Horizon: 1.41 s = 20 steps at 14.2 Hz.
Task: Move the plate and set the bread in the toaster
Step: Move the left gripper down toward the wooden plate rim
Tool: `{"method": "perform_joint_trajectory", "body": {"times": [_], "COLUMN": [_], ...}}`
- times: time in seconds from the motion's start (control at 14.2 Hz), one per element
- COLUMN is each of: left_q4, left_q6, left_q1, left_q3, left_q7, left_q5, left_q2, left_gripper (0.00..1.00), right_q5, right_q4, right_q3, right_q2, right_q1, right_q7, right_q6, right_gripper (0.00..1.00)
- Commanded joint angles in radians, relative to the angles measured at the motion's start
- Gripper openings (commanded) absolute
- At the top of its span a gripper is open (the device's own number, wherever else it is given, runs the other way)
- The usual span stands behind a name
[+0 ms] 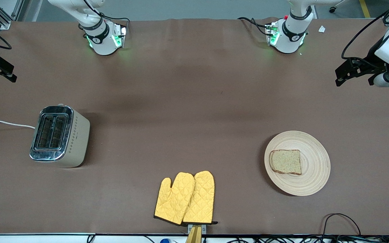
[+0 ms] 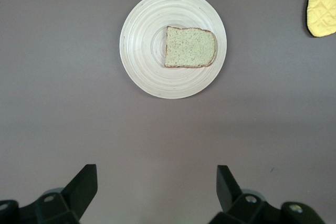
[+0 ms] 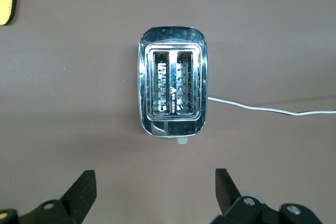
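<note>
Both grippers, left and right, hang spread and empty; risk: bread sliding off plate if tilted before reaching toaster.

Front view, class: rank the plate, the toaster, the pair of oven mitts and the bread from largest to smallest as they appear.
1. plate
2. toaster and oven mitts: too alike to rank
3. bread

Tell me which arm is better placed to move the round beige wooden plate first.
Probably the left: its open gripper is over the table near the round beige wooden plate. The right gripper, also open, is over the toaster's end.
</note>
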Motion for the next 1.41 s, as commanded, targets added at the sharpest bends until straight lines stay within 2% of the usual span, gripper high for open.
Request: {"method": "perform_joint_trajectory", "body": {"times": [0.0, 0.28, 0.49, 0.63, 0.91, 1.06, 1.34], "left_q4": [0.029, 0.029, 0.033, 0.037, 0.035, 0.035, 0.043], "left_q6": [-0.023, -0.023, -0.020, 0.031, 0.146, 0.197, 0.298], "left_q1": [-0.002, -0.001, 0.034, 0.077, 0.152, 0.231, 0.283], "left_q3": [0.004, 0.004, 0.029, 0.029, 0.029, 0.029, 0.027], "left_q7": [0.014, 0.016, 0.042, 0.117, 0.143, 0.262, 0.389], "left_q5": [0.002, 0.002, 0.001, -0.013, -0.081, -0.211, -0.242], "left_q2": [0.012, 0.015, 0.075, 0.138, 0.267, 0.348, 0.506], "left_gripper": [1.00, 1.00, 1.00, 1.00, 1.00, 1.00, 1.00], "right_q5": [0.005, 0.005, 0.005, 0.005, 0.005, 0.005, 0.005], "right_q4": [-0.013, -0.013, -0.013, -0.013, -0.013, -0.013, -0.013], "right_q3": [0.007, 0.007, 0.007, 0.007, 0.007, 0.007, 0.007], "right_q2": [-0.012, -0.012, -0.012, -0.012, -0.012, -0.012, -0.012], "right_q1": [-0.010, -0.010, -0.010, -0.010, -0.010, -0.010, -0.011], "right_q7": [-0.012, -0.012, -0.012, -0.012, -0.012, -0.012, -0.012], "right_q6": [0.008, 0.006, 0.006, 0.006, 0.006, 0.006, 0.005], "right_gripper": [1.00, 1.00, 1.00, 1.00, 1.00, 1.00, 1.00]}}
